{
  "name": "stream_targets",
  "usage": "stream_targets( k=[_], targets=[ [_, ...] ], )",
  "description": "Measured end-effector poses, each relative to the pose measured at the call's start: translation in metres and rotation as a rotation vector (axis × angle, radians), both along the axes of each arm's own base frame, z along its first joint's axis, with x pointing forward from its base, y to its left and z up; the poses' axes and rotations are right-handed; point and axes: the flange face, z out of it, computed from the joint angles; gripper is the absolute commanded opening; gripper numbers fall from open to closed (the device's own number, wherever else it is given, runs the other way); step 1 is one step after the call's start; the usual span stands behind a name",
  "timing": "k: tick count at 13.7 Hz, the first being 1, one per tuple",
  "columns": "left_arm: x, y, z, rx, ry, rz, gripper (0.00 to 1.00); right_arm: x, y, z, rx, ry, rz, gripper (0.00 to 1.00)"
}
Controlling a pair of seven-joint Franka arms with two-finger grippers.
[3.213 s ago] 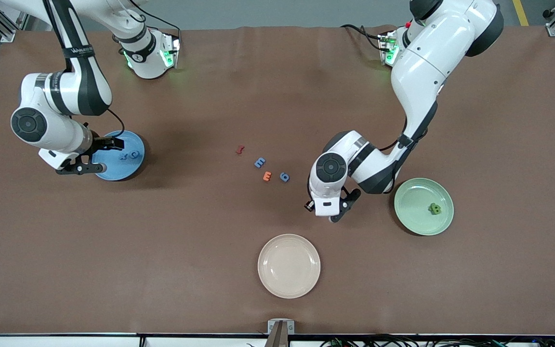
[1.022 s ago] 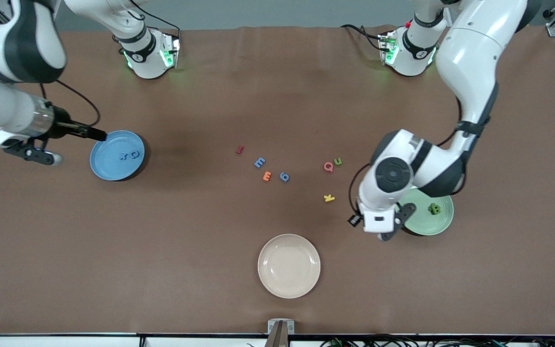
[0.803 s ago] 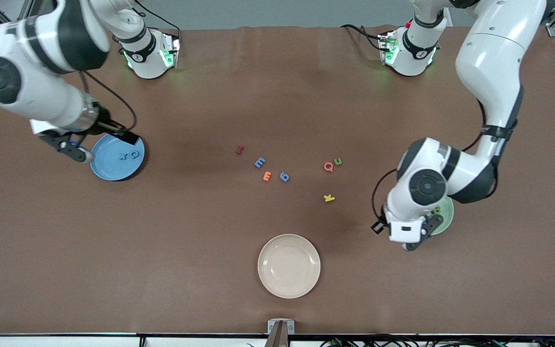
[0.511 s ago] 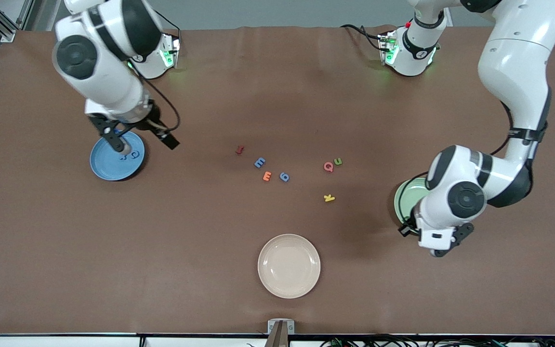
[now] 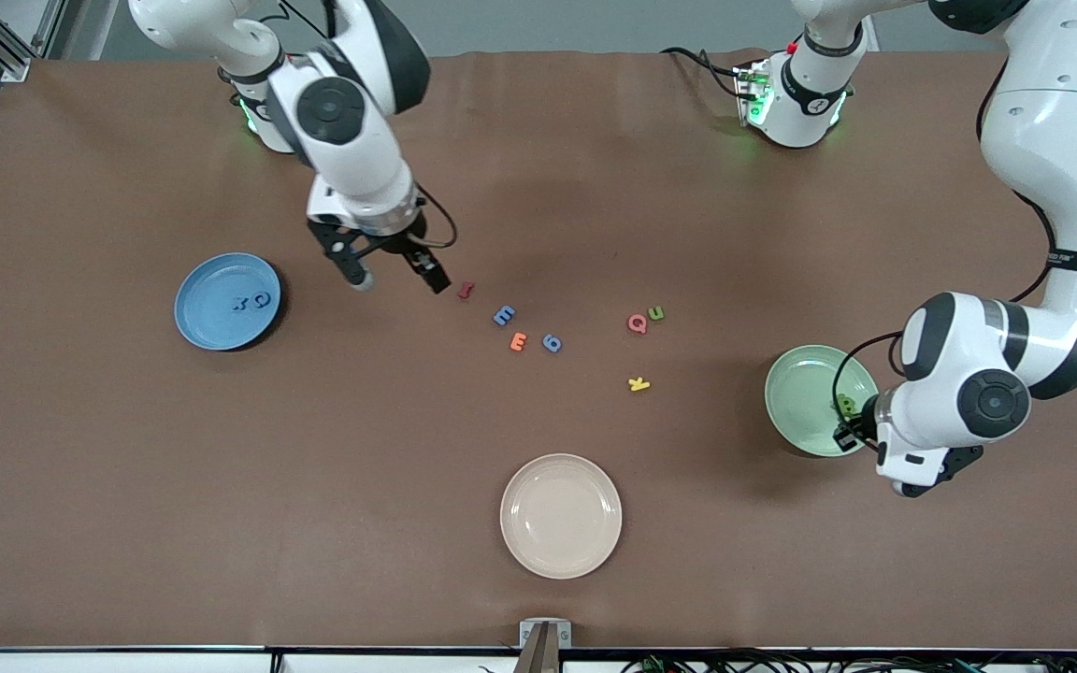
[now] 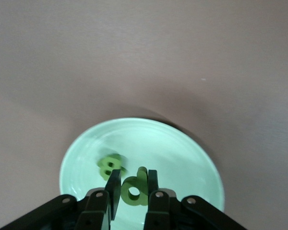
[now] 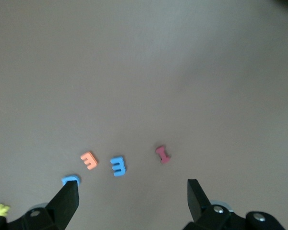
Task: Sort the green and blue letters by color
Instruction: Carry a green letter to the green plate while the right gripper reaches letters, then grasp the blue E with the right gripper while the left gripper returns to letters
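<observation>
A green letter P (image 6: 133, 190) is clamped between the fingers (image 6: 114, 186) of the left gripper (image 6: 131, 188), which hangs over the green plate (image 5: 800, 393) at the left arm's end of the table; in the front view that gripper (image 5: 849, 432) sits over the plate's edge and the letter itself is hidden. On the green plate lies another green letter (image 6: 108, 165), blurred in the left wrist view, and it shows in the front view (image 5: 845, 405) close by the gripper. A green u (image 5: 656, 313) lies on the bare table toward the middle from the green plate, touching or just beside a pink Q (image 5: 638, 323), with a yellow K (image 5: 639, 383) nearer to the front camera than both. Farther from the green plate, toward the right arm's end, a blue E (image 5: 504, 315) and a blue 6 (image 5: 552, 343) lie on the table with an orange E (image 5: 519, 342) between them, and a red piece (image 5: 466, 291) lies just past the blue E. The right gripper (image 5: 391, 279) hovers over the table beside that red piece, its fingers (image 7: 198, 195) spread wide and holding nothing. At the right arm's end, well apart from the green plate, a blue plate (image 5: 207, 313) holds two blue letters (image 5: 251, 301). A cream plate (image 5: 561, 515) lies nearest the front camera, roughly midway between the two coloured plates.
</observation>
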Motion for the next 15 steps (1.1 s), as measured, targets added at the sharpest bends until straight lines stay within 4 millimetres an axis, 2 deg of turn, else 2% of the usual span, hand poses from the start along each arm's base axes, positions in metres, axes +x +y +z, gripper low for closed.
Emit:
stream_targets(
  k=[2,4,5,8,11,15],
  targets=[
    [-0.008,0.006,-0.016,0.006,-0.002,-0.014,0.0,-0.011,0.022,-0.034,-0.018,-0.005,0.034,0.94],
    [-0.016,0.011,-0.033,0.01,-0.012,-0.029,0.0,-0.014,0.039,-0.061,-0.037,-0.01,0.073,0.79],
    [-0.02,0.012,-0.038,0.006,-0.015,-0.031,0.0,-0.015,0.047,-0.073,-0.049,-0.01,0.107,0.75],
    [-0.029,0.014,-0.041,0.005,-0.013,-0.034,0.0,-0.007,0.065,-0.1,-0.079,-0.008,0.208,0.72],
    [-0.033,0.014,-0.038,0.011,-0.011,-0.044,0.01,0.004,0.078,-0.123,-0.097,-0.012,0.233,0.72],
    [-0.038,0.021,-0.042,0.01,0.0,-0.039,0.01,0.01,0.084,-0.161,-0.094,-0.016,0.264,0.71]
  ],
)
